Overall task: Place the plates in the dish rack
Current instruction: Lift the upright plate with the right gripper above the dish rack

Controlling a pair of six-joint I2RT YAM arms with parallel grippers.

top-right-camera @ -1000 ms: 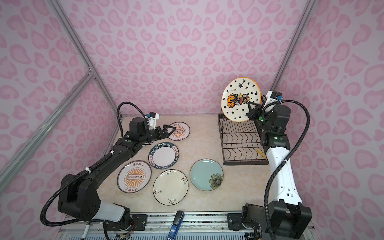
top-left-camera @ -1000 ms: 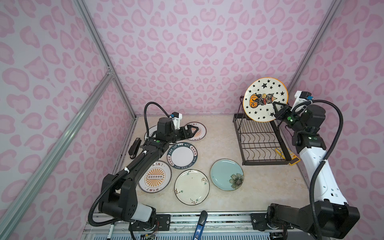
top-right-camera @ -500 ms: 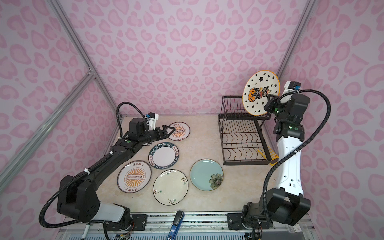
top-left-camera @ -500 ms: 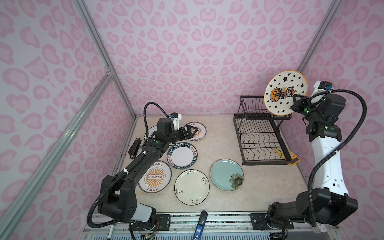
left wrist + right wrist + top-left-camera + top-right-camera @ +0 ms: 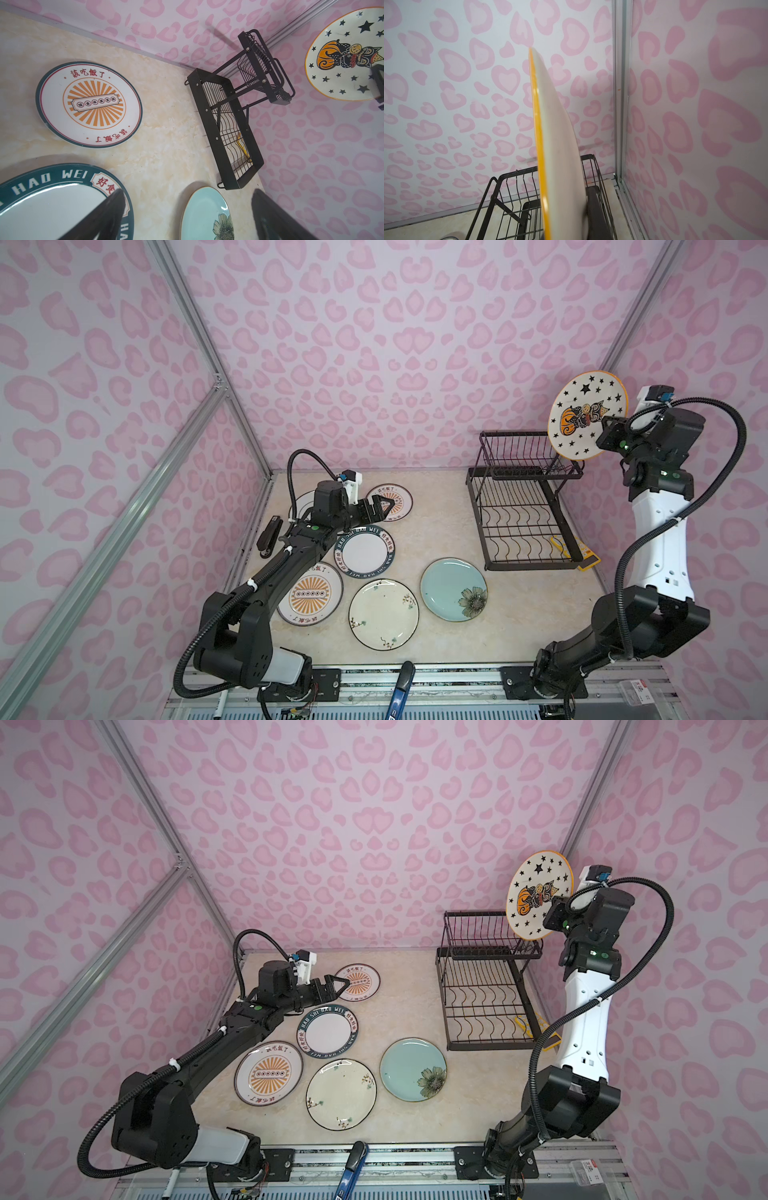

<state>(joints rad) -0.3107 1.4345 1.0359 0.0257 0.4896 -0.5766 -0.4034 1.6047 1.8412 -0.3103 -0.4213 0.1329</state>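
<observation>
My right gripper (image 5: 607, 434) (image 5: 553, 915) (image 5: 562, 218) is shut on the rim of the starry orange-rimmed plate (image 5: 586, 414) (image 5: 538, 892) (image 5: 550, 145). The plate stands on edge, high over the back right corner of the black wire dish rack (image 5: 478, 522) (image 5: 445, 1002) (image 5: 508, 187); no plates stand in the rack. My left gripper (image 5: 384, 508) (image 5: 338, 986) (image 5: 188, 193) hangs open and holds nothing, low above the far sunburst plate (image 5: 401, 504) and the lettered plate (image 5: 365, 551). A second sunburst plate (image 5: 309, 593), a cream sprigged plate (image 5: 383, 614) and a pale blue flowered plate (image 5: 453, 589) lie flat in front.
A white plate (image 5: 302, 502) lies partly hidden under the left arm. A black oblong object (image 5: 270, 533) sits at the table's left edge. Something yellow (image 5: 582, 558) pokes out beneath the rack's right side. A blue-handled tool (image 5: 401, 689) rests on the front rail. Patterned walls close three sides.
The right arm has carried the starry plate up and to the right, from in front of the rack's upper tier to beyond its back right corner. The left arm has not moved.
</observation>
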